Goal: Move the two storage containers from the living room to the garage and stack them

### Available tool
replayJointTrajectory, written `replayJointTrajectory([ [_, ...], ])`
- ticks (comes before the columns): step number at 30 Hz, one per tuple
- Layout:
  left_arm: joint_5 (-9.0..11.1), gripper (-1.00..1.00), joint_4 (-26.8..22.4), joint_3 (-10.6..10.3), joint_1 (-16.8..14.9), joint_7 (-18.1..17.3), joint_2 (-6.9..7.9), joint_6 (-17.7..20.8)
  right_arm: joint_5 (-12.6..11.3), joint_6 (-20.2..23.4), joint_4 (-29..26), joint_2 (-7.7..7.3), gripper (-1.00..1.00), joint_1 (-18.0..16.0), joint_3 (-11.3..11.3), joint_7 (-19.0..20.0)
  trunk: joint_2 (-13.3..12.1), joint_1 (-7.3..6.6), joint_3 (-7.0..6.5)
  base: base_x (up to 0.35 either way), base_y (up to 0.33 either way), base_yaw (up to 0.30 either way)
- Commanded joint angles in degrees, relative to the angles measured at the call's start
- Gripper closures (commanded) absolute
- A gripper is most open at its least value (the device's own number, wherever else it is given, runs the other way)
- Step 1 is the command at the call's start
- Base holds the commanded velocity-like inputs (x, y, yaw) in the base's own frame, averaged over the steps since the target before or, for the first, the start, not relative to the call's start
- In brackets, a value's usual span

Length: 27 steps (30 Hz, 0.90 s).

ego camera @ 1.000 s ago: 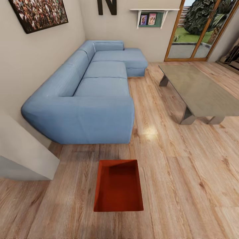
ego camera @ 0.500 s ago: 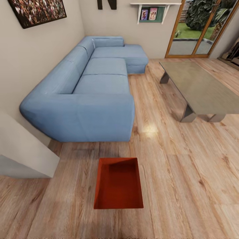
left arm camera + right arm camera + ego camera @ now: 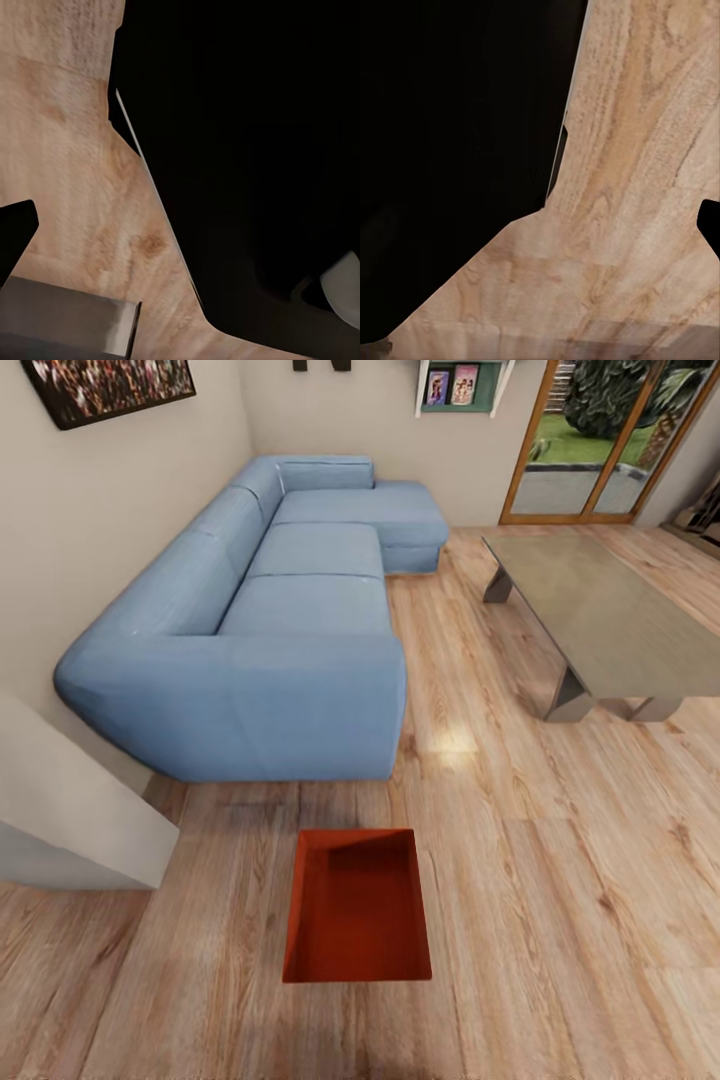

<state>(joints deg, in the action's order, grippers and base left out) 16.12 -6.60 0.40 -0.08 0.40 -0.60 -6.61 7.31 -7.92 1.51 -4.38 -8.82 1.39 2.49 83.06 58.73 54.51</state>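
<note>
Living room, light wood-plank floor [image 3: 560, 880]. Nearest, one orange-red storage container [image 3: 357, 906] flat on the planks, lidless, open side up. Beyond it, just past its far rim, light-blue sectional sofa [image 3: 270, 630]. Low grey table [image 3: 610, 622] farther right. Glass doors [image 3: 600, 445] at back. Tool state on either arm: cannot tell.

The dark-framed wall picture [image 3: 105, 387] is running off the head view's top edge; the grey low table's [image 3: 610, 615] right end is getting cropped; black robot bodywork [image 3: 255, 150] is hiding much wood floor [image 3: 67, 165].
</note>
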Motion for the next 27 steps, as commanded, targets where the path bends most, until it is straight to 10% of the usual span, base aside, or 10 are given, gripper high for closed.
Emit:
replayJointTrajectory([
  [1,0.23,-1.00,0.01,0.02,-0.01,0.04,-0.02,-0.16,0.34,-0.32,0.16,-0.02,-1.00,-0.06,0.10,0.06,0.02,0.00,0.12,0.000,0.000,0.000],
  [27,0.23,-1.00,0.01,0.04,-0.01,0.04,-0.02,-0.16,0.36,-0.35,0.16,-0.03,-1.00,-0.06,0.14,0.06,0.02,0.00,2.41,0.000,0.000,0.000],
])
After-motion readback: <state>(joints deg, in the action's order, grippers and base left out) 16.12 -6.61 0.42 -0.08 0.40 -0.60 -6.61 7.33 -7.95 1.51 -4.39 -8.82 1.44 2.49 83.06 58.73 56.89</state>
